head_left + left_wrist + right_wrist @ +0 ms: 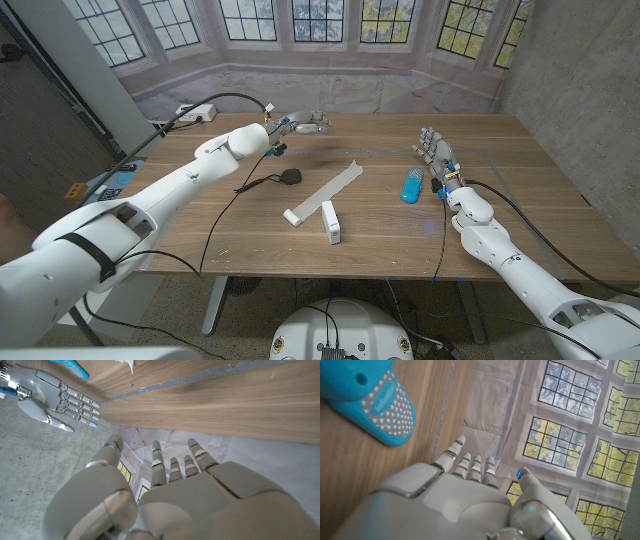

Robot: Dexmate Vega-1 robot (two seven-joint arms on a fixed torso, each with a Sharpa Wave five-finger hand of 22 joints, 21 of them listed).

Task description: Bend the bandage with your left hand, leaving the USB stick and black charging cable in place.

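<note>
The left hand hovers above the far side of the table, fingers spread and holding nothing — raised, I judge, to come down on the long white bandage strip, which lies flat nearer the robot and to that hand's right. The white USB stick sits just beside the strip's near end; the black charging cable lies under the left forearm. The right hand waits apart, fingers straight and empty, near a blue dotted plastic case.

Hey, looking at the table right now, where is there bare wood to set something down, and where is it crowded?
Bare wood lies along the table's near edge, at its far middle between left hand and right hand, and right of the blue object. The middle is crowded: bandage, USB stick, black charging cable.
</note>
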